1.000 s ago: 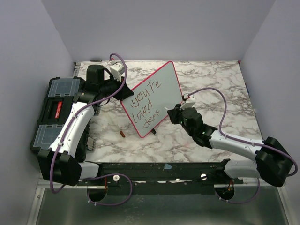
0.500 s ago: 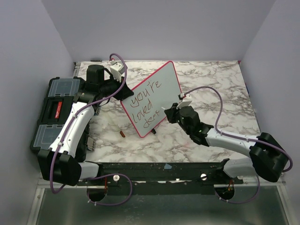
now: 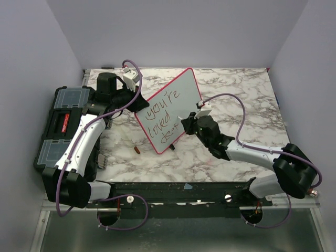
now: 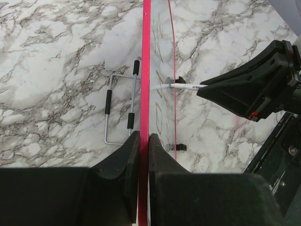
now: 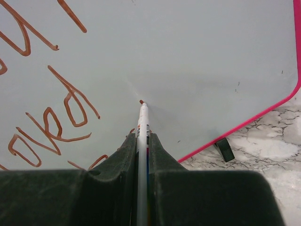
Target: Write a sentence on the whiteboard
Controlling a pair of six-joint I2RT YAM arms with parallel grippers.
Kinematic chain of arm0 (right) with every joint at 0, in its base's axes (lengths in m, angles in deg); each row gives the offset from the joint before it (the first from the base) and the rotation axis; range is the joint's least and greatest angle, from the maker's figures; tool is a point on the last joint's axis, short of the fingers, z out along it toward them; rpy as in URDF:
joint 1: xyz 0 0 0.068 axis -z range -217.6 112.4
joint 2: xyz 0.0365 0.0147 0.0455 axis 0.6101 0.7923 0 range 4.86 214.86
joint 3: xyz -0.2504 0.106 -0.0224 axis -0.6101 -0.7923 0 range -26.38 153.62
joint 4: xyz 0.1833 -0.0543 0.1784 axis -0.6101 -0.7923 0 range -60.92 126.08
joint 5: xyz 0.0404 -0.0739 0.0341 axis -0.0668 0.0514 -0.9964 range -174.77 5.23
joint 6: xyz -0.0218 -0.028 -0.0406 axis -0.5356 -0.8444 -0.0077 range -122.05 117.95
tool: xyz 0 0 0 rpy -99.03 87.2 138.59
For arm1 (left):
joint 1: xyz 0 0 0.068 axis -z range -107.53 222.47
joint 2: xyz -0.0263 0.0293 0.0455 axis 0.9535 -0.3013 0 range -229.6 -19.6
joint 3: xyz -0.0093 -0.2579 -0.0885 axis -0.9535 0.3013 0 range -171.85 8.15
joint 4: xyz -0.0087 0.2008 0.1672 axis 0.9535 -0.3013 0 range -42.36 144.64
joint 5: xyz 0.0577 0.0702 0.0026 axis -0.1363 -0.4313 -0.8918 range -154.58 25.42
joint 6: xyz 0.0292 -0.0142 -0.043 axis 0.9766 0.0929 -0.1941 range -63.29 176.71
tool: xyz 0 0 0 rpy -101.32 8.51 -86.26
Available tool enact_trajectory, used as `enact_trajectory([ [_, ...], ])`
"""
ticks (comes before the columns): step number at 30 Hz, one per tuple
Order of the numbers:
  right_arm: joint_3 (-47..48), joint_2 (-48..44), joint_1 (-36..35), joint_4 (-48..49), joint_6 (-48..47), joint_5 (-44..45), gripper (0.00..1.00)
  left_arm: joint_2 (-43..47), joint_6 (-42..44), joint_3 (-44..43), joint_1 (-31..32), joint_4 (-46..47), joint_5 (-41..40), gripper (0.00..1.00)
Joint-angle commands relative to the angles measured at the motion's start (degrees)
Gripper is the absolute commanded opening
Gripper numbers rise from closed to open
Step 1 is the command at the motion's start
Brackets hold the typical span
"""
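Soft, even light falls from above in the top view. The marble table is bright, with only faint shadows under the arms, while the strip at 6 o'clock is dimmer and greyer. Detail there is soft. In the left wrist view the marble nearly washes out toward 10 o'clock, and the black jaws at 6 o'clock are underexposed and slightly blurred. In the right wrist view the whiteboard reads an even grey-green. A weak shadow rings the marker tip, and the jaws at 6 o'clock are dark and soft.
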Motion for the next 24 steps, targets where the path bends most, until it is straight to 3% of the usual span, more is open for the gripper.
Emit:
enact_trajectory([
  [1,-0.1,1.5,0.3,1.6,0.7,-0.1,0.01,0.1,2.9,-0.7,0.3,-0.5,-0.3,0.0],
  [15,-5.7,1.6,0.2,1.9,3.0,-1.1,0.01,0.0,2.8,-0.8,0.3,-0.5,-0.1,0.0],
  [24,-4.3,1.8,0.2,-0.3,2.2,2.6,0.01,0.0,2.8,-0.7,0.3,-0.6,-0.1,0.0],
])
